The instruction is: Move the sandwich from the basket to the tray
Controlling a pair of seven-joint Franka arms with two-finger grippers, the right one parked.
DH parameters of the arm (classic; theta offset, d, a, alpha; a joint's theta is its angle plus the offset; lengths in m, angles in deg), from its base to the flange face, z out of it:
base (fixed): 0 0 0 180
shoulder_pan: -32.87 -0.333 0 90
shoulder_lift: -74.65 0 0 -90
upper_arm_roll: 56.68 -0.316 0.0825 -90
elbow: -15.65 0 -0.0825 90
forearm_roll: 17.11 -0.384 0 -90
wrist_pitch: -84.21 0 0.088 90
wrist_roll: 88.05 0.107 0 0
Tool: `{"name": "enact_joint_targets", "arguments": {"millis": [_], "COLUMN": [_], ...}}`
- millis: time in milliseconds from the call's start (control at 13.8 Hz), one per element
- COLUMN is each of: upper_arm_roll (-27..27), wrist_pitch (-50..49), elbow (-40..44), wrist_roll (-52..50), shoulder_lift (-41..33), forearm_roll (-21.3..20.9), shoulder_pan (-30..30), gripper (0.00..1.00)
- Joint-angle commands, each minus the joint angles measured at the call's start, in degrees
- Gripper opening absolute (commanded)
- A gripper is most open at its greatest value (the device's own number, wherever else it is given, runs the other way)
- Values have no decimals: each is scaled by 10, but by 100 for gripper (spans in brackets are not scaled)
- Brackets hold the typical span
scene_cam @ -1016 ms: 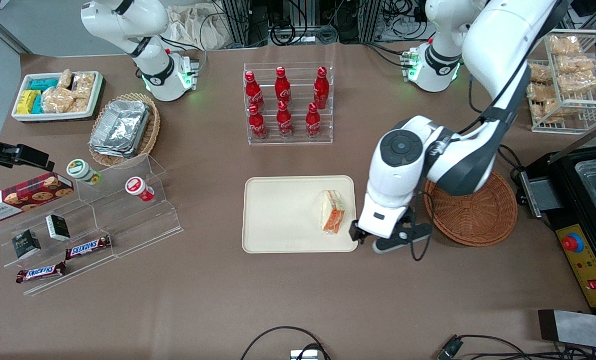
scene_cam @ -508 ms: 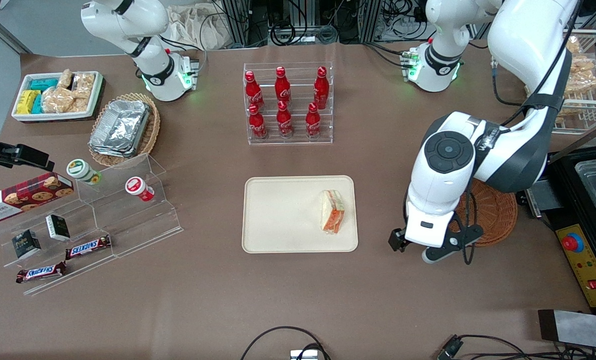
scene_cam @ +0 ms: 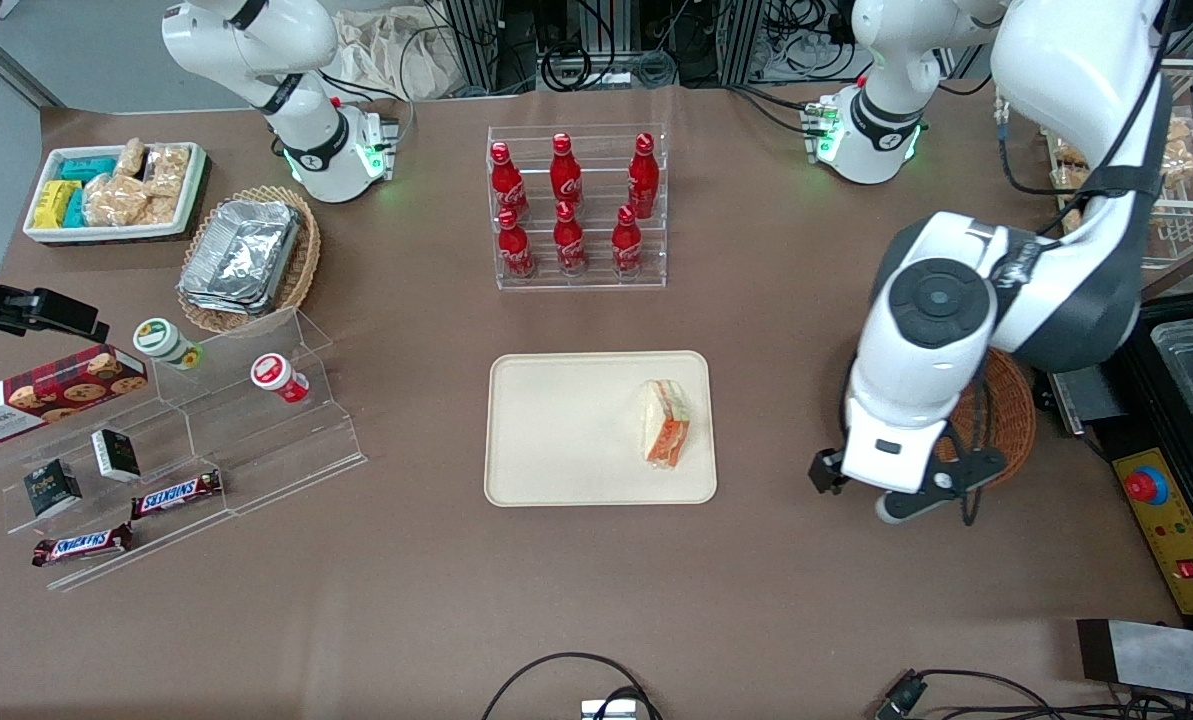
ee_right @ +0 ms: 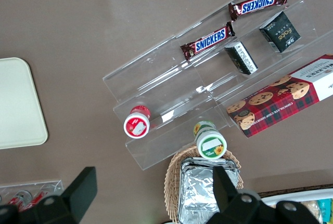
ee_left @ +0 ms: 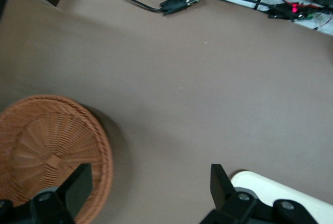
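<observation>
Sandwich (scene_cam: 666,424) lies flat on the tray (scene_cam: 566,430), near the tray's edge toward the working arm's end, cut edge with orange and green filling facing up; nothing touches it, so placement looks done. Gripper (scene_cam: 896,490) hangs above bare table between tray and basket (scene_cam: 1006,420), fingers (ee_left: 78,185) spread apart with nothing between them, which fits a release already made. Wrist view shows the basket (ee_left: 47,151) with no sandwich in the visible part and a corner of the tray (ee_left: 291,190) just past one finger, with brown table between. The arm's elbow covers most of the basket in the front view, so its full inside can't be checked there. Judgement: task essentially complete, only clearing the arm away remains. The sandwich sits close to the tray rim, probably because that's the edge nearest the basket, the shortest carry. Little risk now, since the gripper is well apart from the sandwich.
</observation>
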Motion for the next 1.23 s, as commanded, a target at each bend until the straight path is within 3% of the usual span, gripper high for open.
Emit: {"name": "enact_joint_targets", "arguments": {"millis": [0,145,435,653,870,1161], "upper_arm_roll": [-79,-139,-192,-200,-230,-232], "wrist_pitch": [0,5,-4,-37,-86,-150], "elbow": [-71,-103,-141,-153,-143,-113], "wrist_roll": [100,183,317,389,457,468], "shoulder_lift": [-80,-124,-187,-229,-266,-283], "forearm_roll": [68,111,152,166,227,251], "shoulder_pan": [19,36,33,13,9,9], "gripper": [100,100,100,100,100,100]}}
